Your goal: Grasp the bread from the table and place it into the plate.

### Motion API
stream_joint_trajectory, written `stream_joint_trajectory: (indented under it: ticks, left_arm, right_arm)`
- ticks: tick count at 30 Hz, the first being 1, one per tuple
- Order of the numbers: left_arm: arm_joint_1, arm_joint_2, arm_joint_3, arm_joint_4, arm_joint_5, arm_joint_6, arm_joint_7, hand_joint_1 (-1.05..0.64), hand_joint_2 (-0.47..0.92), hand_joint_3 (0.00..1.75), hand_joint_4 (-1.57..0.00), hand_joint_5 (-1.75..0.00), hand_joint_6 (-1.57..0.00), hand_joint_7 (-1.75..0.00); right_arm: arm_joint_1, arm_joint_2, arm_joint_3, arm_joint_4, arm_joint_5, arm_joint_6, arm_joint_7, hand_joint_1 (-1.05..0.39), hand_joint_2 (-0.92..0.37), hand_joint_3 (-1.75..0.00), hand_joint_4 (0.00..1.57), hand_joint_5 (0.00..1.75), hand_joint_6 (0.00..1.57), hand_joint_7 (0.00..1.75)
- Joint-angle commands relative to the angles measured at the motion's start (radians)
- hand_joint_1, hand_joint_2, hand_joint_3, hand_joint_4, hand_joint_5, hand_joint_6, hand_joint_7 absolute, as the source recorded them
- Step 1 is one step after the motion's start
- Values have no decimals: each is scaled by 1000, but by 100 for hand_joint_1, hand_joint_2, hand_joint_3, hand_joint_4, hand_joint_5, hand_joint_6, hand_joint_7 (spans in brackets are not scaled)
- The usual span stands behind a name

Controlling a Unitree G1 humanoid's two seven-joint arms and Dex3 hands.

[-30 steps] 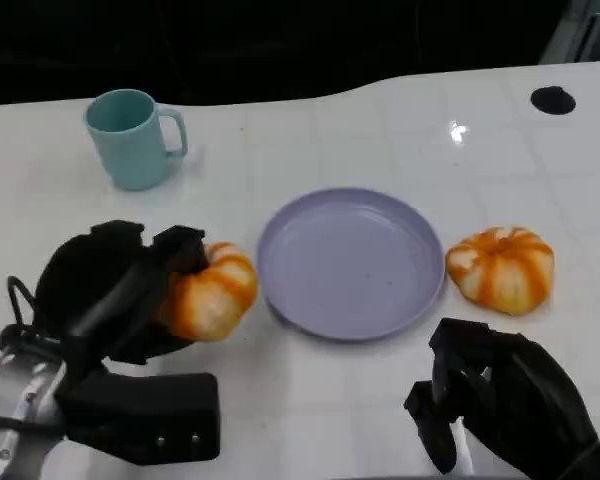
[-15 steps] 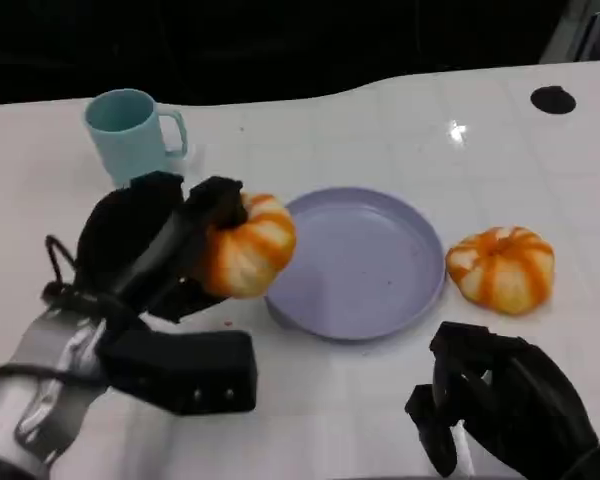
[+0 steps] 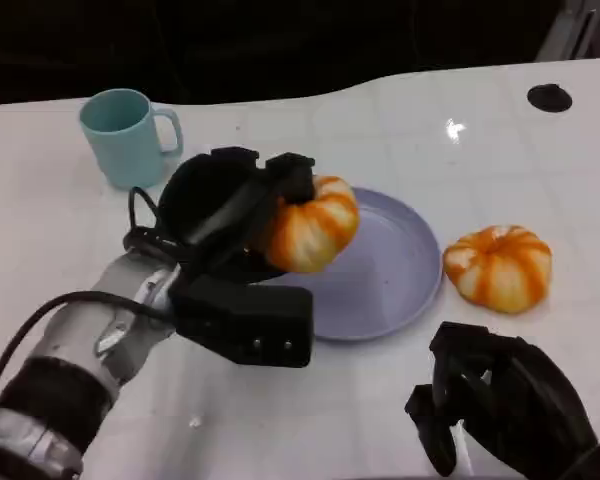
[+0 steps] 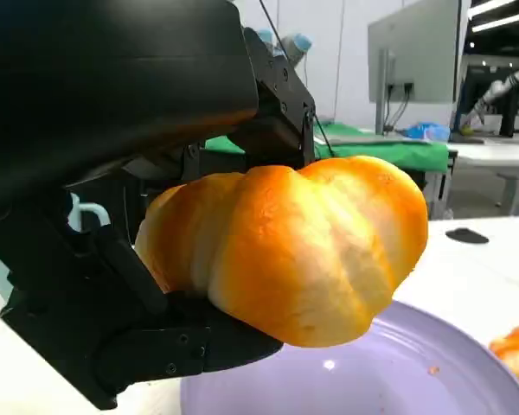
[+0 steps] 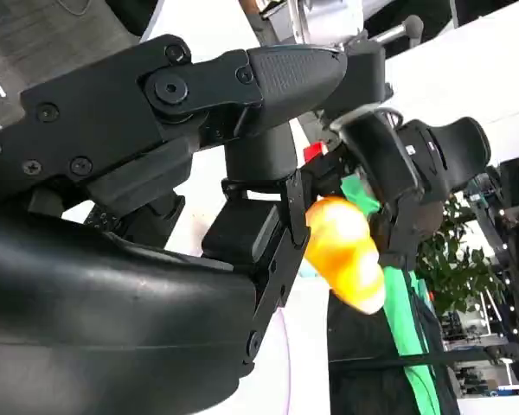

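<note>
My left hand [image 3: 225,215] grips an orange-and-white pumpkin-shaped bread [image 3: 313,224] and holds it in the air over the left part of the lilac plate [image 3: 390,270]. The left wrist view shows that bread [image 4: 294,246] clamped in the black fingers above the plate [image 4: 398,380]. A second bread [image 3: 497,267] of the same kind lies on the table right of the plate. My right hand [image 3: 495,405] is held above the table at the front right with its fingers curled in and nothing in them. In the right wrist view the held bread [image 5: 346,251] appears beyond that hand's fingers.
A teal mug [image 3: 127,137] stands at the back left on the white table [image 3: 60,250]. A black round hole [image 3: 549,97] sits at the back right of the tabletop. The table's far edge runs just behind the mug.
My left hand has lifted the bread off the table and carried it right and away from me, from left of the plate to over the plate's left part. The right hand has stayed still.
</note>
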Motion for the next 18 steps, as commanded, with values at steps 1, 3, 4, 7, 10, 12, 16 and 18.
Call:
stream_joint_trajectory:
  ticks: [1, 3, 4, 7, 10, 12, 16, 18]
  left_arm:
    - [-73, -35, -21, 107, -17, -40, 22, -25, 45, 109, -93, -175, -73, -175]
    - [-99, -56, -24, 159, -33, -51, 3, -25, 47, 112, -93, -175, -73, -175]
    - [-109, -64, -23, 173, -44, -50, -19, -24, 49, 113, -92, -175, -72, -175]
    - [-122, -78, -17, 194, -77, -50, -65, -21, 51, 113, -83, -175, -71, -162]
    - [-131, -86, -25, 216, -85, -49, -89, -22, 65, 75, -73, -158, -82, -80]
    - [-138, -80, -48, 212, -63, -27, -114, -29, 83, 38, -63, -133, -80, -29]
    - [-152, -75, -102, 187, 0, 76, -173, -44, 92, 25, -47, -56, -54, -2]
    - [-154, -75, -124, 175, 27, 121, -191, -55, 92, 28, -40, -37, -42, 0]
  right_arm:
    - [3, -17, -6, -2, 7, 0, 10, -96, -92, -33, 121, 162, 105, 146]
    - [7, -15, -3, -10, 3, 3, 4, -97, -92, -32, 121, 162, 106, 147]
    - [8, -15, 0, -13, -1, 1, 2, -97, -92, -32, 121, 163, 106, 147]
    - [13, -14, 5, -17, -11, -9, 0, -97, -92, -33, 121, 163, 105, 147]
    - [20, -10, 4, -25, 0, 0, 1, -97, -92, -33, 121, 163, 104, 147]
    - [24, -9, 3, -31, 7, 4, 2, -97, -92, -31, 121, 163, 105, 147]
    - [31, -11, 3, -43, 8, 8, -1, -97, -92, -31, 121, 163, 106, 147]
    - [33, -10, 2, -46, 7, 7, -3, -97, -92, -31, 122, 164, 106, 148]
